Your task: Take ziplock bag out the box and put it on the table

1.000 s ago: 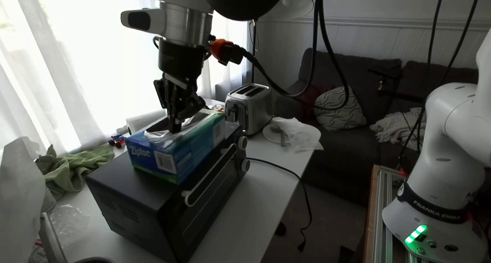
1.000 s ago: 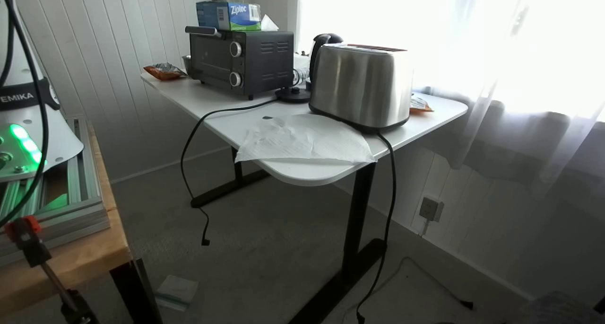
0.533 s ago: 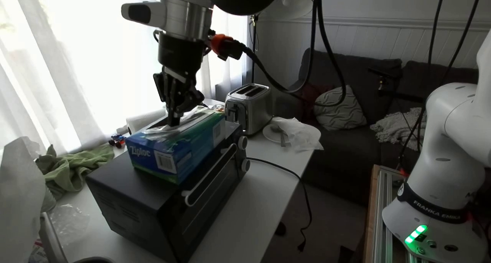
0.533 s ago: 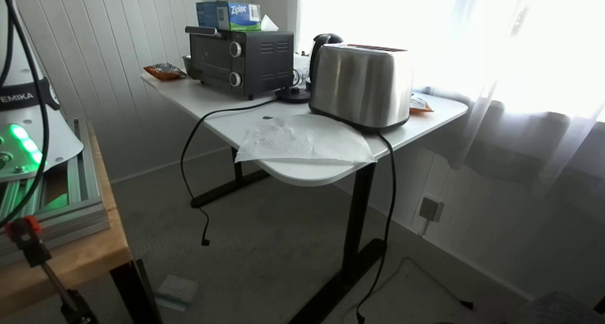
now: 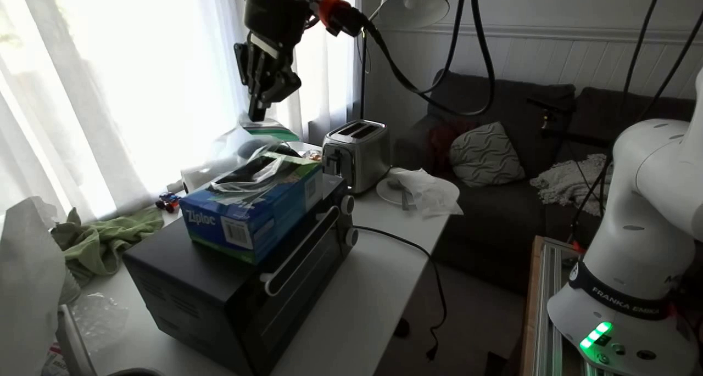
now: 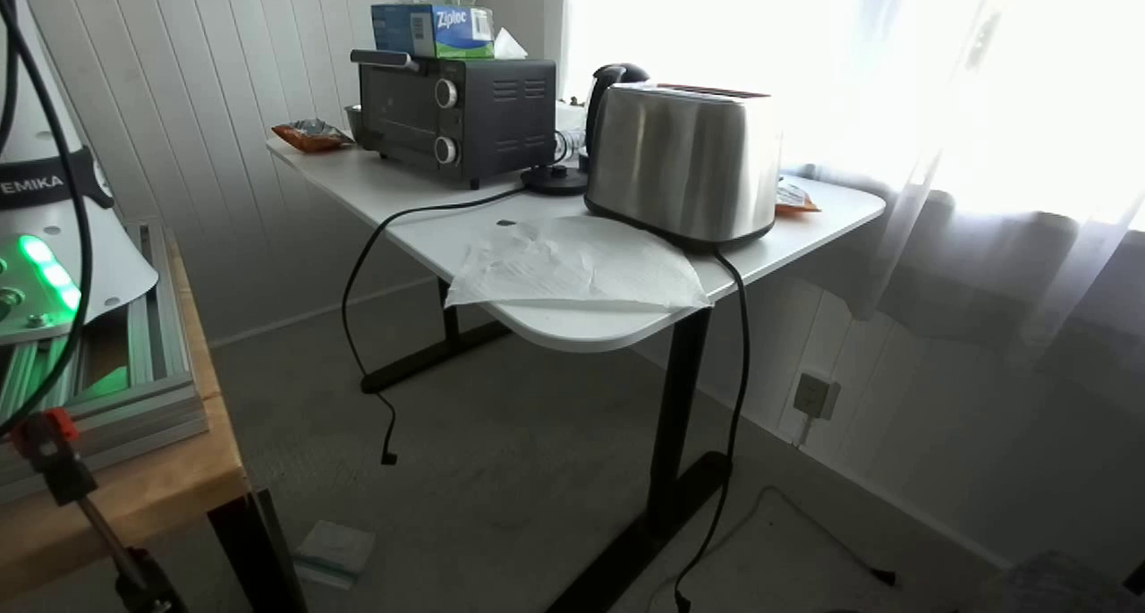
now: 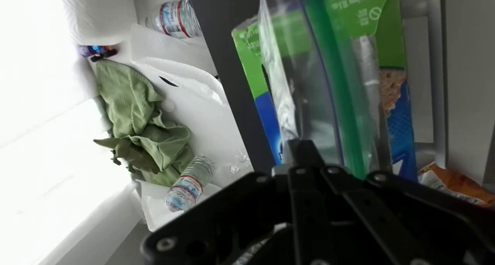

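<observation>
One ziplock bag (image 5: 266, 131) in the air — hand (image 5: 256, 116) pinched tight on it, just above one Ziploc box (image 5: 285, 211).
Bag's lower part hangs at the box opening, can't tell if it's clear. One black oven (image 5: 208, 274) under the box, one steel toaster (image 6: 684, 161), both on the white tabletop (image 5: 362, 293); wrist view shows two water bottles (image 7: 177, 19). Around it — sheer curtains (image 5: 82, 90), one dark couch (image 5: 494, 222), one lamp (image 5: 414, 5), a pale panelled wall (image 5: 527, 52).

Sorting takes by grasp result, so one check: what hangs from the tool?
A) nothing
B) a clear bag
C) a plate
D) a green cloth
B: an exterior view shows the tool with the bag hanging from its tips, and the wrist view shows the bag there too.
</observation>
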Robot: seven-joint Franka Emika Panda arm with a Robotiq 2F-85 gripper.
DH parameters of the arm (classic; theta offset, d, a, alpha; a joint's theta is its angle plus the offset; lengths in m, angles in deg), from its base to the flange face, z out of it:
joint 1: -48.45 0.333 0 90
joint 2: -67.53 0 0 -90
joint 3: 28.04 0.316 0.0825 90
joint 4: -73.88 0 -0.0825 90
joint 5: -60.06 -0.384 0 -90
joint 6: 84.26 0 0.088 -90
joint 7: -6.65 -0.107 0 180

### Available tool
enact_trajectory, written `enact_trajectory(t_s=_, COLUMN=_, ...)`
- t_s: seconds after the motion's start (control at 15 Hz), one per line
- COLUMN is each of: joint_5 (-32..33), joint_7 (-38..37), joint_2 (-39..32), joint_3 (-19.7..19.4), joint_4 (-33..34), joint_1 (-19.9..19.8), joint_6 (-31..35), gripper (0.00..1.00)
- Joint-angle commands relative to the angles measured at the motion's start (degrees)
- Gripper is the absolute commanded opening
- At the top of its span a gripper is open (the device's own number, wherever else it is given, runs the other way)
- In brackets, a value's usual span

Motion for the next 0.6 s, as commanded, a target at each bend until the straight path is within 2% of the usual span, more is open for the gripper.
enact_trajectory(t_s=0.0, joint_5=3.8, joint_7=-2.8, joint_2=3.4, joint_3=-1.0, joint_4=-1.4, joint_1=-1.2, joint_6=-1.3, gripper=0.0)
enact_trajectory(t_s=0.53, joint_5=14.5, joint_7=-14.1, joint_2=7.8, joint_3=-2.5, joint_4=-3.6, joint_1=-4.5, joint_6=-7.3, gripper=0.0)
